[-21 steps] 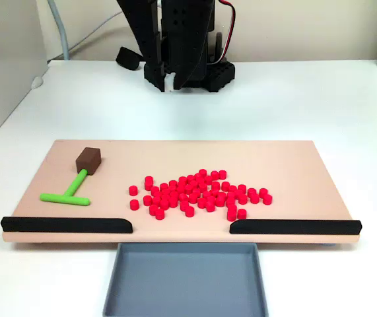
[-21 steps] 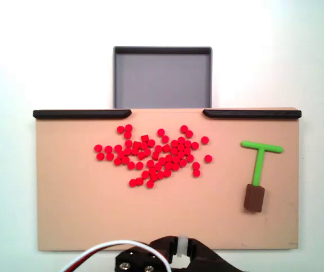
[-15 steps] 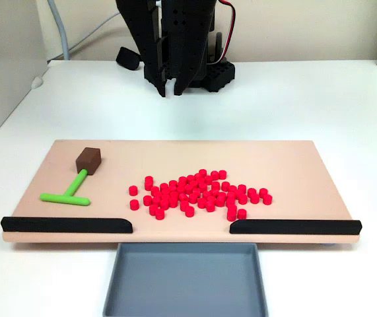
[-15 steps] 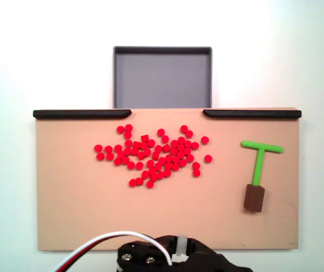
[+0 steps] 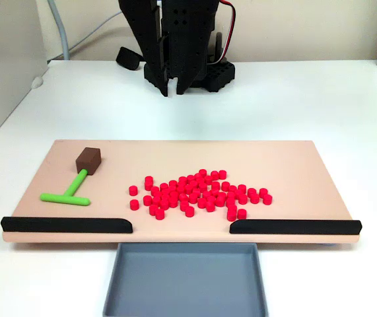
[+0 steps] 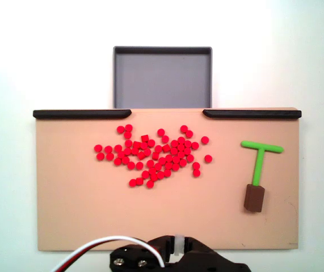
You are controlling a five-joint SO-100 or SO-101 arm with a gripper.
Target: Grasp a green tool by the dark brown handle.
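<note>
My pincer (image 5: 173, 91) hangs at the back of the white table (image 5: 294, 105), behind the tan board (image 5: 294, 162). I can see it from the front in a fixed view. In this view its tips point down, just above the table. I cannot tell if my pincer is spread or pressed together. It is not touching anything on the board.

The green tool (image 5: 67, 192) lies flat on the board, on the left side in that view. In a fixed view from above, the green tool (image 6: 260, 160) is on the right side. Its crossbar points toward the black bars. Its stem runs back to the dark brown handle (image 5: 88, 160), which sits at the end nearer to my arm. The dark brown handle (image 6: 254, 198) is well apart from my pincer.

A heap of red cylinders (image 5: 198, 193) lies in the middle of the board. Two black bars (image 5: 67, 225) sit along the far edge of the board. A gray tray (image 5: 185, 281) sits past the gap between them.
</note>
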